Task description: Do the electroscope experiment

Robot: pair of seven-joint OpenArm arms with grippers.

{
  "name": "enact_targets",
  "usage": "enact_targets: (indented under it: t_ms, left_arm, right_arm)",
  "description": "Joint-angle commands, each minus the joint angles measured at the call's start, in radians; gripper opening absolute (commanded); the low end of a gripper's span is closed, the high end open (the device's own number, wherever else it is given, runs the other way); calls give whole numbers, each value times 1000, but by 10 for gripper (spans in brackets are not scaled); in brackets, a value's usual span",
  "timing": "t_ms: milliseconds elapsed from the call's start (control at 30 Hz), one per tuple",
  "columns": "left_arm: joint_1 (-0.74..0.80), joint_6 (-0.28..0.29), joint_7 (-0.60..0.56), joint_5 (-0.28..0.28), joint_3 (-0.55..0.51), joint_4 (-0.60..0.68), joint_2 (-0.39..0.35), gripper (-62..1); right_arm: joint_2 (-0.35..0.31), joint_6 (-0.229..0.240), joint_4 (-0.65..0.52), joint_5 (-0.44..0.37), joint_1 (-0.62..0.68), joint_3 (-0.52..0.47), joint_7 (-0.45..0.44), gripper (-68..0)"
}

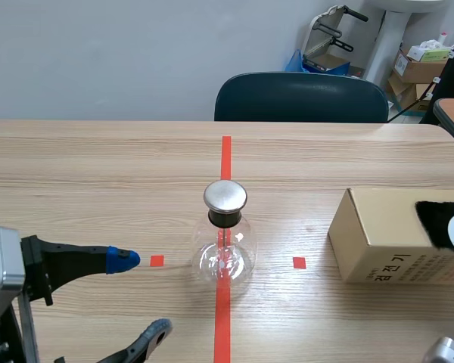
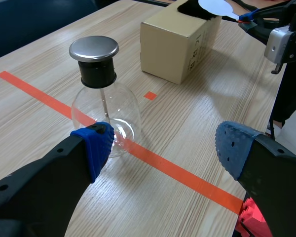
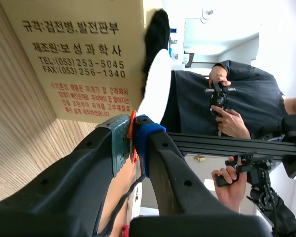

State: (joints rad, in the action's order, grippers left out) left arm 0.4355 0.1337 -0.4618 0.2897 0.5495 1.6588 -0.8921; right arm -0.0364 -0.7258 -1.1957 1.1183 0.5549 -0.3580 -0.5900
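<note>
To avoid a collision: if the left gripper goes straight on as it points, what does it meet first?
Probably the round clear glass flask with a metal cap: it stands just ahead of one finger of the open left gripper.

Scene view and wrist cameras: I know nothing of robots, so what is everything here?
Table: one, light wood, under everything.
Glass flask: one, clear, silver cap, on the red tape line mid-table.
Cardboard box: one, tan, on the table right of the flask.
Fuzzy piece: one, black, at the box's top.
White disc: one, white, orange-red handle, above the box.
Chair: one, dark teal, behind the table.
Person: one, dark top, beyond the right gripper in its wrist view.
Left gripper: one, black, blue pads, open, near the flask.
Right gripper: one, black, shut on the disc's handle.
</note>
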Motion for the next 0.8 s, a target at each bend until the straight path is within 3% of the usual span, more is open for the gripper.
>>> enact_targets:
  t_ms: [0,133,300,367,467,533,700,767]
  left_arm:
    - [19,3,-45,6,-2,36,-18,-157]
    - [60,4,-125,5,-2,47,-42,-157]
    - [86,3,-134,-3,-2,51,-47,-157]
    - [97,3,-144,-2,-2,51,-56,-157]
    - [108,3,-168,-2,-2,51,-64,-157]
    - [112,3,-171,-2,-2,51,-65,-157]
    - [113,3,-170,-2,-2,51,-64,-157]
    - [113,3,-170,-2,-2,51,-64,-157]
  right_arm:
    - [-8,-57,-13,-3,-1,-4,2,-658]
    - [-8,-57,-13,-3,-1,-3,-45,-658]
    - [-8,-57,-13,-3,-1,-2,-161,-658]
    - [-7,-57,-13,-3,0,-2,-109,-658]
    - [-8,-57,-13,-2,-1,-2,60,-658]
    - [-10,-57,-13,19,0,-2,93,-658]
    - [-16,-57,-13,67,0,-2,-133,-658]
    - [-12,-57,-13,65,0,-1,-142,-658]
